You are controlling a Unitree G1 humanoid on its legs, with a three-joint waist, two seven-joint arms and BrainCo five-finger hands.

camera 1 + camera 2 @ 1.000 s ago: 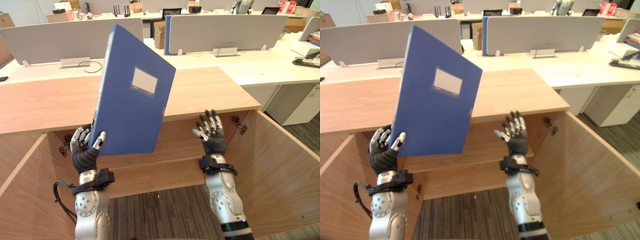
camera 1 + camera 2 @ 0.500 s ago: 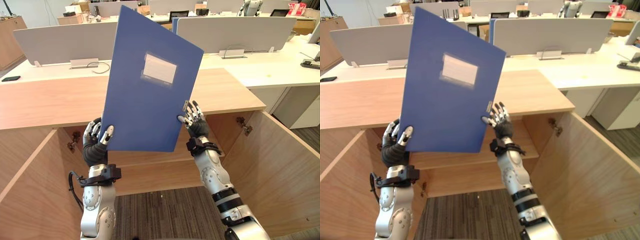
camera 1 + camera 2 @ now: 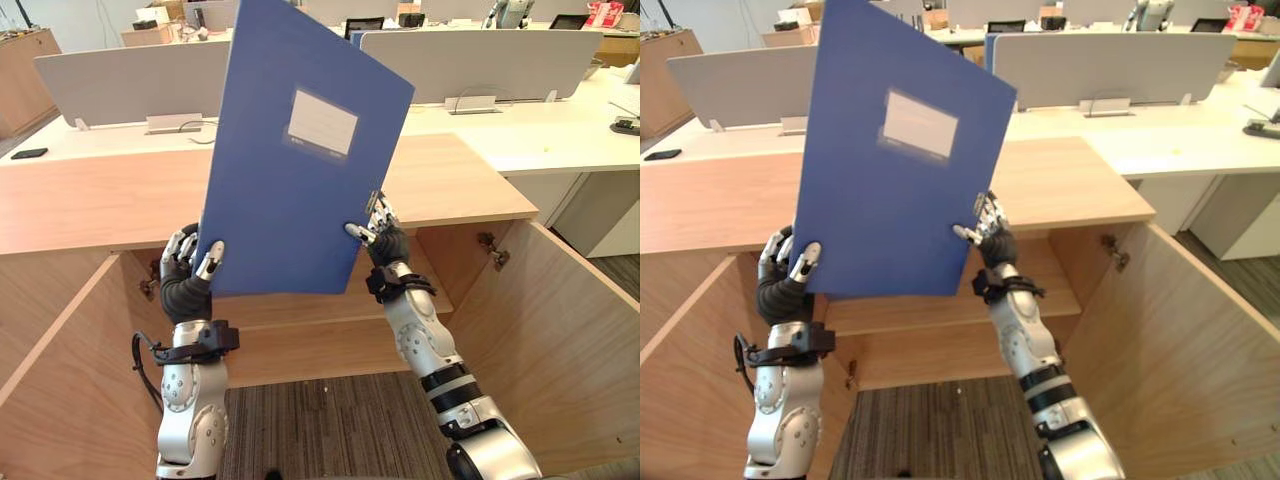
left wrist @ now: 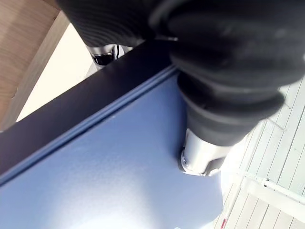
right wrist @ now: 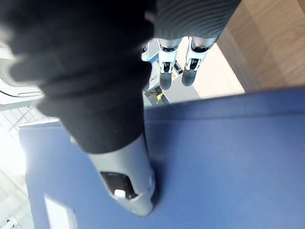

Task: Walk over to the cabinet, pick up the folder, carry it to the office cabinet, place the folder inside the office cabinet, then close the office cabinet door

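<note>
I hold a large blue folder (image 3: pixel 300 160) with a white label upright in front of the open wooden office cabinet (image 3: pixel 100 200). My left hand (image 3: pixel 185 275) is shut on its lower left corner, thumb (image 4: pixel 202 152) on the front face. My right hand (image 3: pixel 385 240) is open around the lower right edge, with its thumb (image 5: pixel 128 181) lying on the blue face and its fingers (image 5: pixel 167 71) reaching past the edge behind it. The folder (image 3: pixel 900 170) hides much of the cabinet top and the desks beyond. Under it shows the cabinet's inner shelf (image 3: pixel 300 310).
Both cabinet doors stand swung out towards me, the left door (image 3: pixel 50 380) and the right door (image 3: pixel 560 340). Behind the cabinet run white desks with grey divider screens (image 3: pixel 500 60). A black phone (image 3: pixel 28 153) lies at the far left. Carpet (image 3: pixel 330 420) lies below.
My right hand came in from beside the folder and now is still open around its lower right edge with the thumb on the front. The folder rose a little.
</note>
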